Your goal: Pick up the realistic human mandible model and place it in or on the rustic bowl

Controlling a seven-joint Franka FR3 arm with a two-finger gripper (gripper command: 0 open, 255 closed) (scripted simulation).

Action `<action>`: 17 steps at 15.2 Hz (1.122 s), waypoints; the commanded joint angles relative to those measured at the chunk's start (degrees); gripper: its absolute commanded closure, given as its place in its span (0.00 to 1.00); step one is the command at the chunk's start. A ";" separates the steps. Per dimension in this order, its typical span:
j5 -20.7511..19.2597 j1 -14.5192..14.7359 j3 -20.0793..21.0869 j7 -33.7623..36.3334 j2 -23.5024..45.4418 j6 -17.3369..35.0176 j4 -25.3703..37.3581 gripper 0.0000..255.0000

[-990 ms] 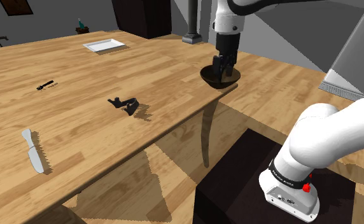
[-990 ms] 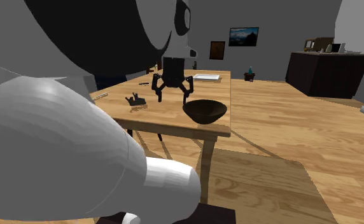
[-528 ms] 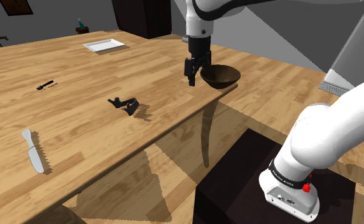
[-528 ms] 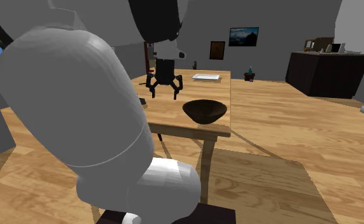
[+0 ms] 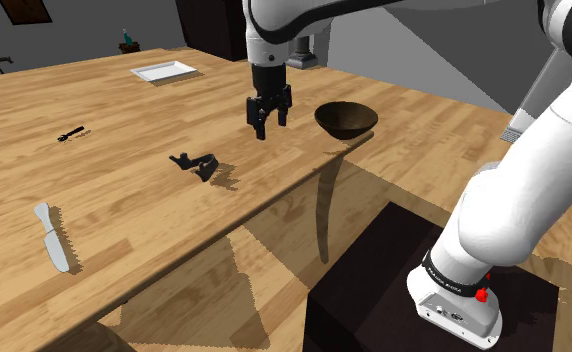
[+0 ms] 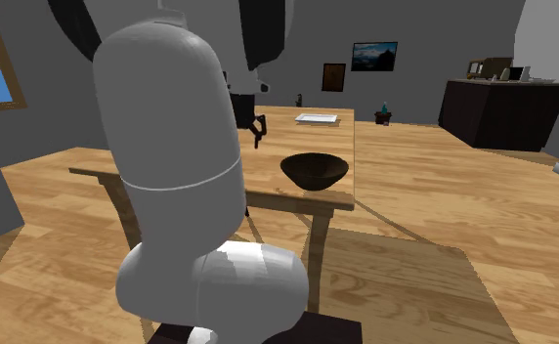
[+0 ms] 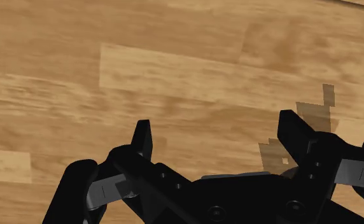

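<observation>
Tool, fingers apart over bare table in wrist view; in shoulder view, between mandible model and bowl.

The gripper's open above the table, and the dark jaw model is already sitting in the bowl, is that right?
Not quite. The gripper is open above the table, but the jaw model is not in the bowl. It lies on the tabletop, to the shoulder view's left of the gripper and apart from the bowl. The shoulder view shows this.
</observation>
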 commanded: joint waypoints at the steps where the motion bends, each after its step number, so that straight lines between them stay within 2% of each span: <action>1: -0.36 0.70 1.06 1.23 4.17 0.83 3.77 0.00; 11: -4.41 4.85 4.16 6.08 24.60 -0.75 27.21 0.00; 17: -4.42 4.89 4.14 6.09 24.70 3.83 22.73 0.00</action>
